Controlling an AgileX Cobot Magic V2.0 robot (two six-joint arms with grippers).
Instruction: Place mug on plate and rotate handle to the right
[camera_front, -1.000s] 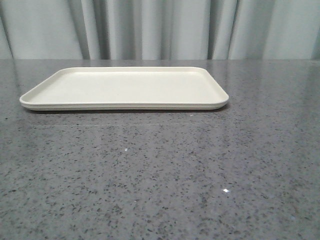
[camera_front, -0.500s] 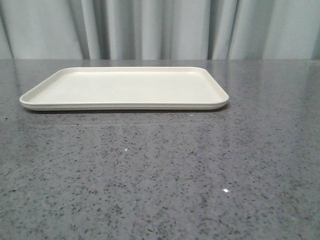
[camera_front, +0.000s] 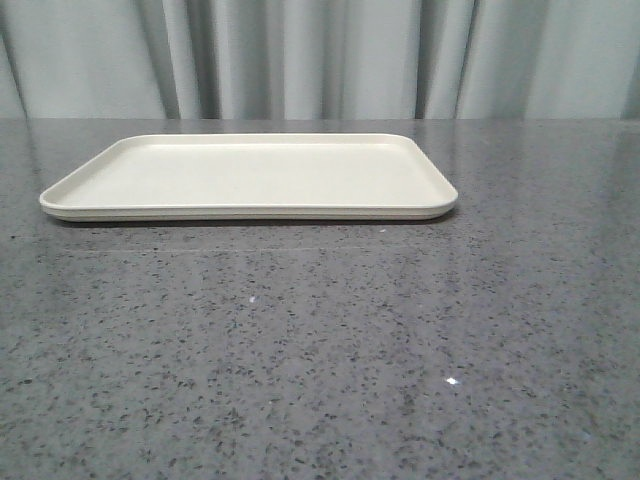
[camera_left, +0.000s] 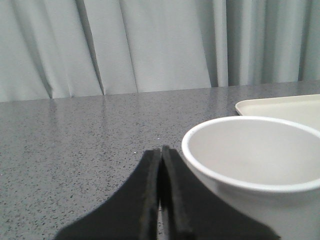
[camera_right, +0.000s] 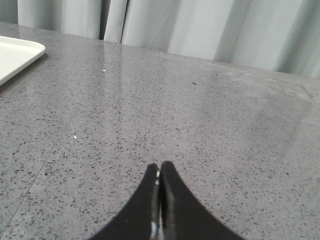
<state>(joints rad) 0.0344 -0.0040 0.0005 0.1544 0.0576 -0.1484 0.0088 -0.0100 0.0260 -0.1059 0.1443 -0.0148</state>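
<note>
Cream plate (camera_front: 250, 175), white mug (camera_left: 255, 165), speckled grey table (camera_front: 320, 350), black grippers

Left gripper (camera_left: 161, 152): two matte black fingers, flat inner faces, tapering to thin tips, widening toward base. Right gripper (camera_right: 159, 167): same black pair, curved outer edges, pale glint along seam, perhaps bare metal, too blurred to tell. No cables, screws, markings visible.
</note>
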